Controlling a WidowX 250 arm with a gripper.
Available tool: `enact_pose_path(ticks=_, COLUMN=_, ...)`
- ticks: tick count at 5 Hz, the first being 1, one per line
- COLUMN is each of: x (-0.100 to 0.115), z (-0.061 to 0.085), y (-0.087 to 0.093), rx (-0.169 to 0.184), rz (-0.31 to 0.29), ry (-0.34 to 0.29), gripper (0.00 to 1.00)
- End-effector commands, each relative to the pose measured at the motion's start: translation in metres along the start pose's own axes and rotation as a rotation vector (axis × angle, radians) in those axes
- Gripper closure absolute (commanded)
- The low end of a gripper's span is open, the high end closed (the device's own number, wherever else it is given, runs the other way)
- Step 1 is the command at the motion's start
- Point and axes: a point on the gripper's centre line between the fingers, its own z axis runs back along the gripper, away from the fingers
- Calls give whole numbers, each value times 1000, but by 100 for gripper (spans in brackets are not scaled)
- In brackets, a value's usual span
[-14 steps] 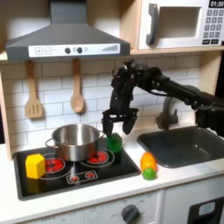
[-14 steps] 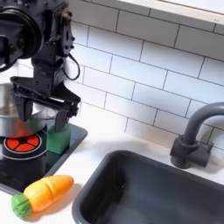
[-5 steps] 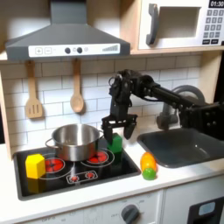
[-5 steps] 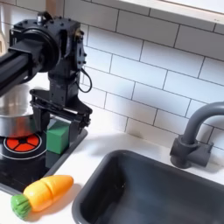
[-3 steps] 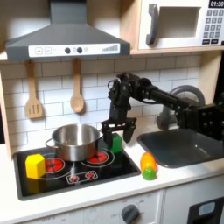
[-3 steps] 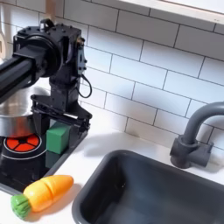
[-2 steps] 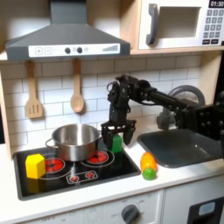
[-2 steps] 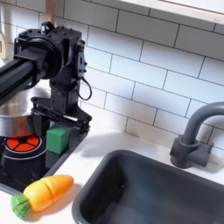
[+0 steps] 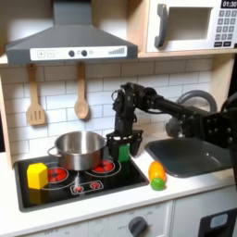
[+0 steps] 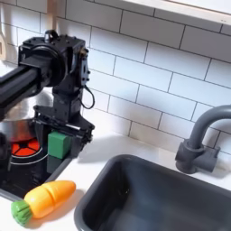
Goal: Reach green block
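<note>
First exterior view gives me the whole toy kitchen: the counter (image 9: 111,199), then the sink (image 9: 190,153) on the first exterior view's right, the black stove (image 9: 79,176) on its left, and my arm (image 9: 171,104) reaching across from the right above the sink. Next down in size is the steel pot (image 9: 79,148) on the back burner, then the orange-and-green toy (image 9: 156,175) lying on the counter between stove and sink, the yellow block (image 9: 36,175) at the stove's near left corner, and last the green block (image 9: 121,152) on the stove's right edge, just beside the pot. My gripper (image 10: 61,128) is low over that block with its jaws spread, one finger on either side, nothing clamped as far as I can judge; in the second exterior view the green block (image 10: 60,144) sits right below the wrist. I would call the reach nearly finished. My worries from here: a finger could land on the block and shove it off the stove edge, or the inner finger could clip the pot, since the gap looks tight.
</note>
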Motion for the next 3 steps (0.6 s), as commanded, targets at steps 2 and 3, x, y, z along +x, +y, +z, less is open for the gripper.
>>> enact_pose_path(ticks=2, x=-2, z=-5, y=0, rx=-15, rz=-26, ry=11, gripper=0)
enact_pose_path(ticks=3, x=2, z=-5, y=-2, rx=-14, rz=-28, ry=5, gripper=0)
